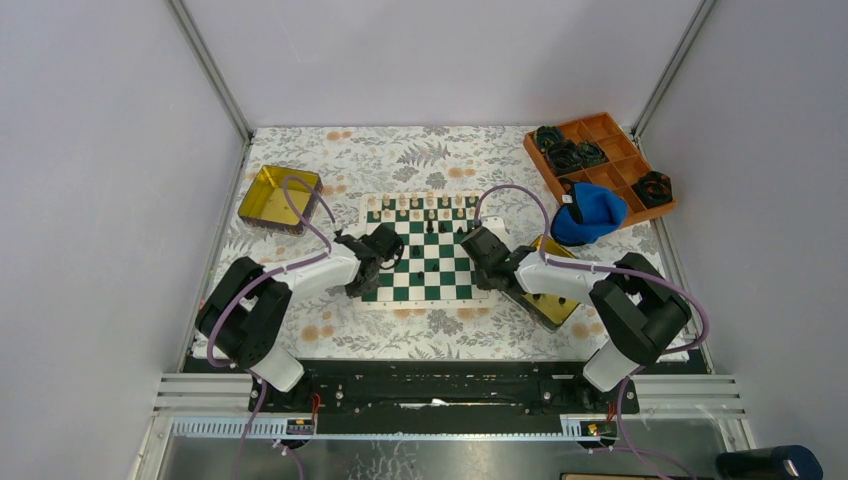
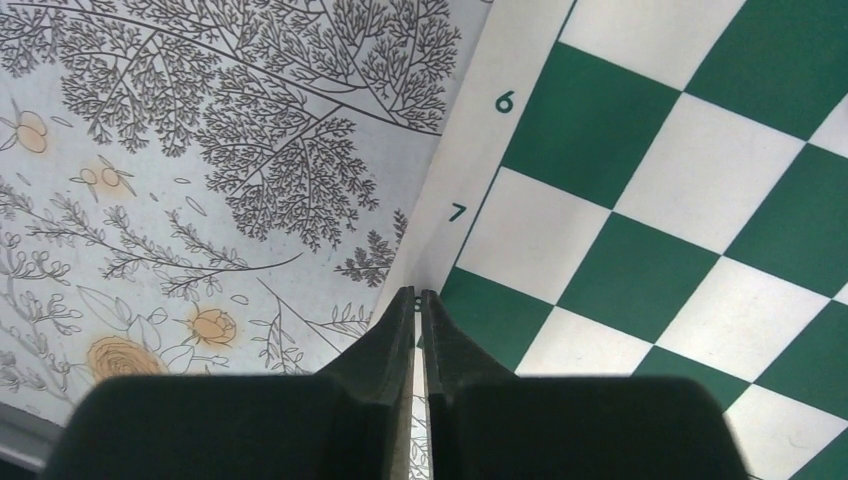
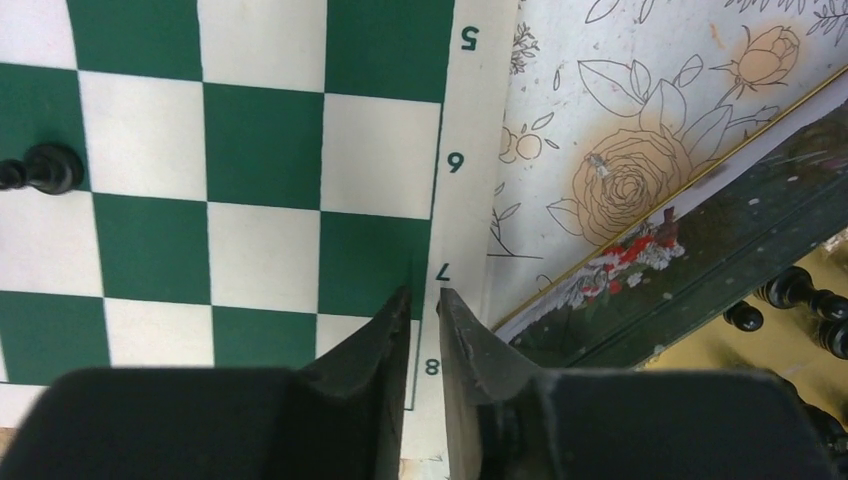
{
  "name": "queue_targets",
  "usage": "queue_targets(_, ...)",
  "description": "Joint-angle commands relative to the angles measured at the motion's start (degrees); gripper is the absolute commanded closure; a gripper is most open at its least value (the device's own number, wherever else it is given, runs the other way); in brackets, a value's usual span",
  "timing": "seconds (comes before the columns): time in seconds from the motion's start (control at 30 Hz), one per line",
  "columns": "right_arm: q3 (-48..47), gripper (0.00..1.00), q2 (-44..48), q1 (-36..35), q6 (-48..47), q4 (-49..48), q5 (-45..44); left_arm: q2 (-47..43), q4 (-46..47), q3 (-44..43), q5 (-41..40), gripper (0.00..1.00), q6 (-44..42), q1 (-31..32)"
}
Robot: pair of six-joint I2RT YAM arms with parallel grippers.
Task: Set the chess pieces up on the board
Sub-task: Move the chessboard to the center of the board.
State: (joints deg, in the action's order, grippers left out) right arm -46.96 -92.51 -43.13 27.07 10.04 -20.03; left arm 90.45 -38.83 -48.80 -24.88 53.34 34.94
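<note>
So the cream pieces (image 1: 416, 204) are lined up along the far edge of the board (image 1: 430, 275), well ahead of both pincers. The near ranks, right under the two pincers, look bare. Several black pieces sit out on the squares, off to the left of the right pincer (image 3: 425, 293) and a bit ahead of it. I can't tell if they're standing or tipped.

The right pincer hangs over the board's white border by the 7, spread just a little, with nothing in the gap. The left pincer (image 2: 418, 293) is over the opposite border, all but pressed together, only a sliver showing, also holding nothing.

My read is that it's time to fetch a black piece. More black pieces (image 3: 800, 290) are in the gold tin (image 3: 700, 352), just to the right of the right pincer, so that arm should take it:

- Spread wider before going down.
- Pick one on the edge of the pile, not the middle.
- Come straight down and pinch at the neck so it hangs upright.
- Set it in the centre of a near-rank square.

The second gold tin (image 1: 278, 198) is away to the left pincer's far left on the flowery table (image 3: 620, 120). I can't see any pieces in it.
</note>
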Motion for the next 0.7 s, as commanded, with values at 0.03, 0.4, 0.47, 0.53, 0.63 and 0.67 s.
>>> queue_targets(0.03,0.07,0.70,1.05,-0.63,-1.17,7.77,0.94,0.15,-3.50,-2.46,-3.53,0.84,0.76,0.04)
queue_targets(0.4,-5.21,0.62,1.53,-0.63,-2.63,10.13,-0.44,-2.05,-6.86,-7.76,-5.23,0.59,-1.84,-1.48)
queue_targets(0.47,-5.93,0.62,1.62,-0.63,-2.71,10.69,-0.64,-2.52,-7.48,-9.18,-5.34,0.59,-2.40,-1.90)
queue_targets(0.53,-6.46,0.62,1.95,-0.64,-2.66,11.03,-0.74,-3.01,-8.02,-10.45,-5.30,0.58,-2.93,-2.22)
queue_targets(0.63,-6.77,0.62,2.40,-0.63,-2.40,11.48,-1.31,-3.48,-8.90,-12.57,-5.38,0.58,-3.68,-2.59)
queue_targets(0.67,-6.74,0.61,2.45,-0.63,-2.38,11.45,-1.51,-3.57,-9.08,-13.16,-5.51,0.58,-3.88,-2.67)
